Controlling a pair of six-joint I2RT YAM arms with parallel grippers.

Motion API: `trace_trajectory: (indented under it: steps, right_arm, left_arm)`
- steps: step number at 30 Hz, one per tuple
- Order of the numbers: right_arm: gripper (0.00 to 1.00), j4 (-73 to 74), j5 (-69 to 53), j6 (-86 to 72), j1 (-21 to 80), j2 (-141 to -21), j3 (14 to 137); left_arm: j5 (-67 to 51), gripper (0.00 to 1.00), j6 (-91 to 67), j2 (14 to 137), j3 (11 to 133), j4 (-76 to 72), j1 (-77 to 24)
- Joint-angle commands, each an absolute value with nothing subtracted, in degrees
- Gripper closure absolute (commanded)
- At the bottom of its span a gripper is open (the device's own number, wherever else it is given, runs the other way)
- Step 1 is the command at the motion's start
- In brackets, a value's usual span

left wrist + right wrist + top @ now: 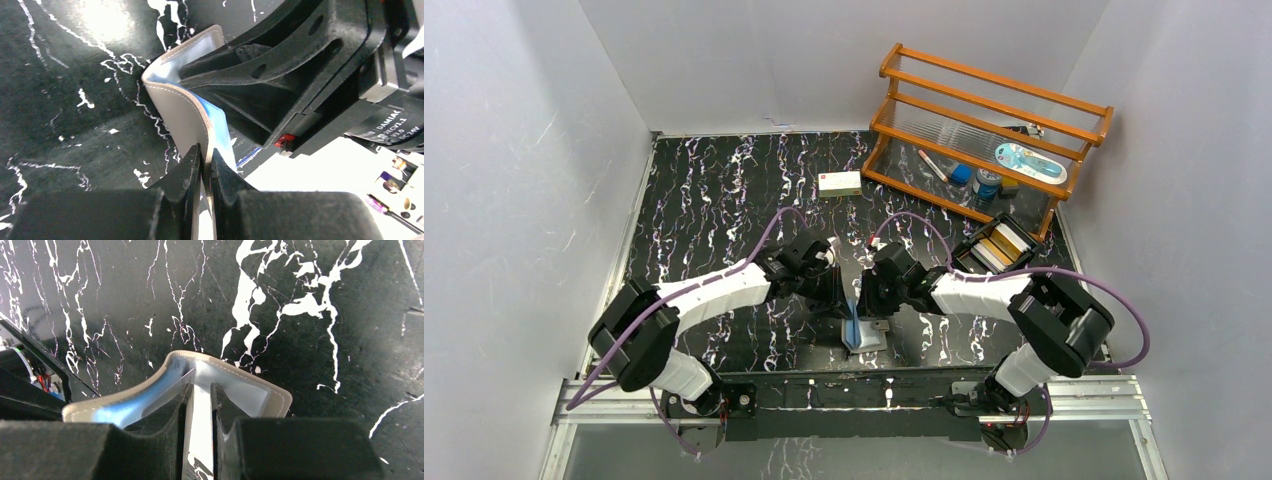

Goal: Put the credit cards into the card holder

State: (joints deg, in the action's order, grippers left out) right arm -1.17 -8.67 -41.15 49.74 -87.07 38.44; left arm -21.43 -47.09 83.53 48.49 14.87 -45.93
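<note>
Black, white-veined table (pixel 724 200) between grey walls; from above, both arms meet at the near middle over the card holder (pixel 864 338), which stands propped open there, while more credit cards (pixel 997 245) lie in the black tray (pixel 976 262) to the right.

Left wrist view: the left gripper (pixel 206 162) is clamped tight on the edge of one flap; the other arm's black fingers reach into the fold.

Right wrist view: the right gripper (pixel 200 390) has its jaws a little apart with a pale card (pixel 200 432) between them at the holder's mouth; pinched or loose, I cannot tell.

Likely risks: the card catching on the clear pocket lip and buckling, or the push dragging the soft flap out of the left clamp.

The holder looks limp; grey-taupe outside with pale stitching, light blue inside, bent in a curve.
</note>
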Motion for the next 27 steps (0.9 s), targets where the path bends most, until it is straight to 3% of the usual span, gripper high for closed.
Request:
trace_trajectory:
  steps: [1, 9, 14, 20, 24, 27]
  right_arm:
    - [0.73, -1.5, -8.4, -41.6, 50.0, -88.9, 36.7]
    - [0.72, 3.6, -4.4, -41.0, 50.0, -86.8, 37.6]
    - [0.64, 16.5, 3.2, -39.0, 47.4, -77.8, 40.0]
    - [0.61, 20.0, 0.1, -36.3, 42.9, -70.6, 42.9]
    - [0.53, 25.8, 11.1, -27.0, 41.9, -71.3, 53.0]
    - [0.52, 27.3, 17.0, -22.5, 40.7, -72.2, 56.3]
  left_arm:
    - [-28.1, 1.00, -51.1, 81.3, 44.7, 2.9, -46.6]
    - [-26.3, 1.00, -50.3, 83.8, 42.8, 1.8, -46.7]
    - [-24.1, 1.00, -48.5, 87.8, 44.2, 5.7, -46.6]
    - [-23.9, 1.00, -47.4, 90.6, 46.3, 7.6, -46.7]
    - [-21.0, 0.99, -44.4, 84.7, 47.9, 11.8, -46.5]
    - [-21.0, 0.94, -43.9, 83.5, 46.9, 12.2, -45.8]
